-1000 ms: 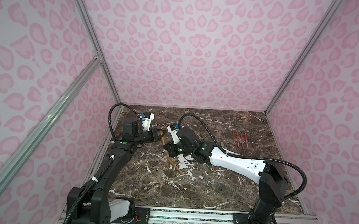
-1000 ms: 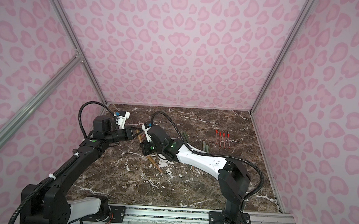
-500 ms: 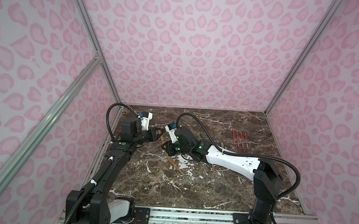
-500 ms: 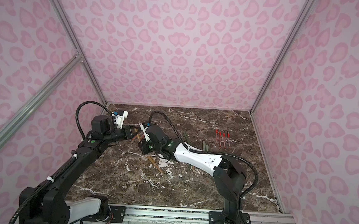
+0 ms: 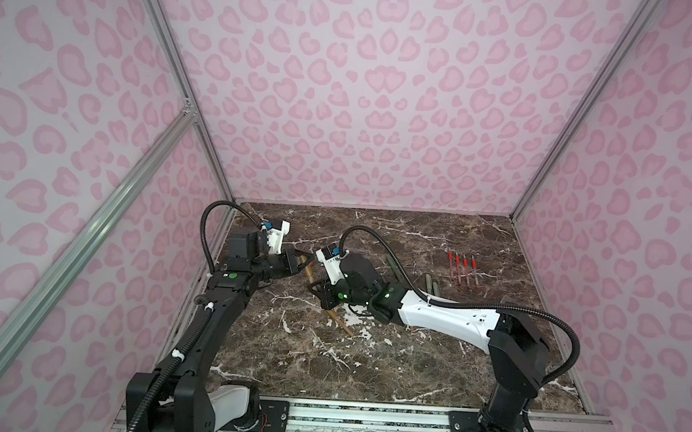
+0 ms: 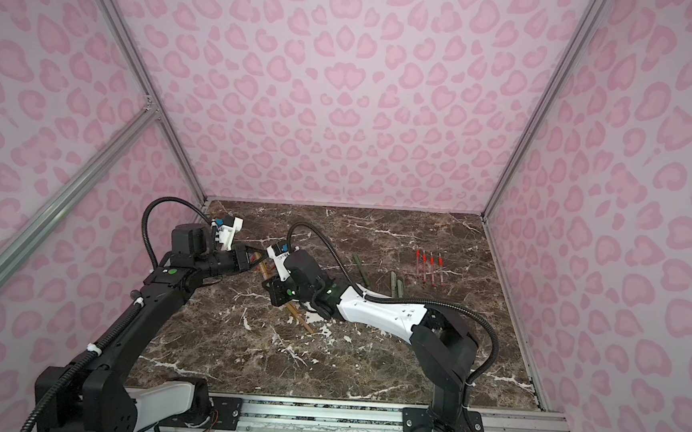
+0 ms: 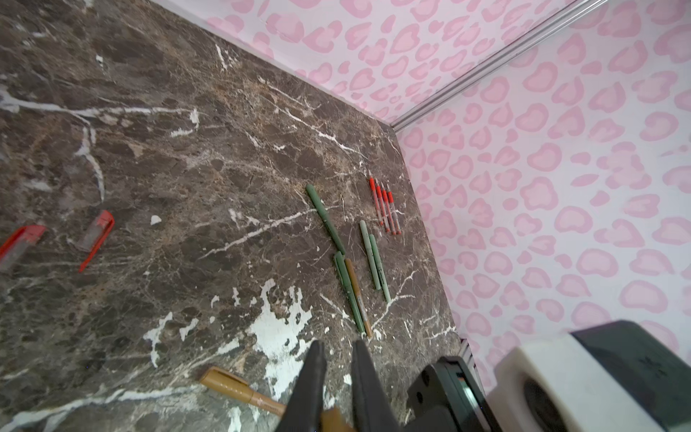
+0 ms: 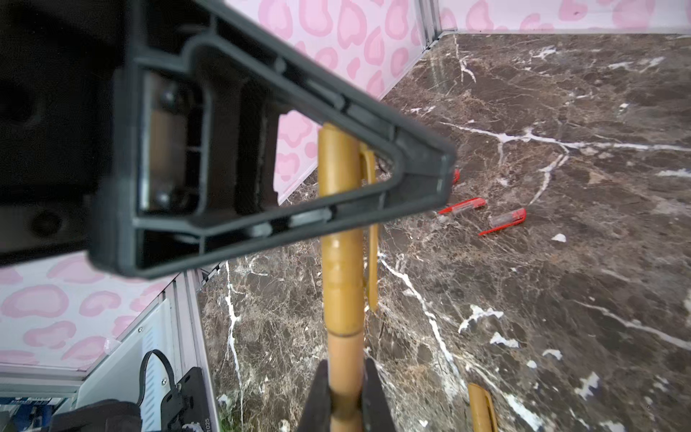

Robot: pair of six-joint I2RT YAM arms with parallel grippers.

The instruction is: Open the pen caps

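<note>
A tan-brown pen (image 8: 342, 284) hangs above the marble table (image 5: 388, 366), held at both ends. My right gripper (image 8: 344, 364) is shut on its body, just below the seam. The pen's cap (image 8: 336, 168), with its clip, is still seated on the pen. My left gripper (image 7: 339, 346) is shut on that cap, whose end (image 7: 334, 420) shows between the jaws. In both top views the left gripper (image 5: 301, 264) (image 6: 249, 260) and right gripper (image 5: 319, 292) (image 6: 270, 289) meet at the back left. At least three loose red caps (image 7: 99, 235) (image 8: 504, 220) lie on the table.
A tan-brown capped pen (image 7: 239, 389) (image 5: 339, 323) lies on the table below the grippers. Dark green and pale green pens (image 7: 325, 217) (image 5: 431, 283) lie mid-right. Red pen bodies (image 5: 463, 269) are lined up at the back right. Pink walls close in three sides.
My right arm has come down a little. The left arm has hardly moved. The tan-brown pen stays gripped between both grippers.
</note>
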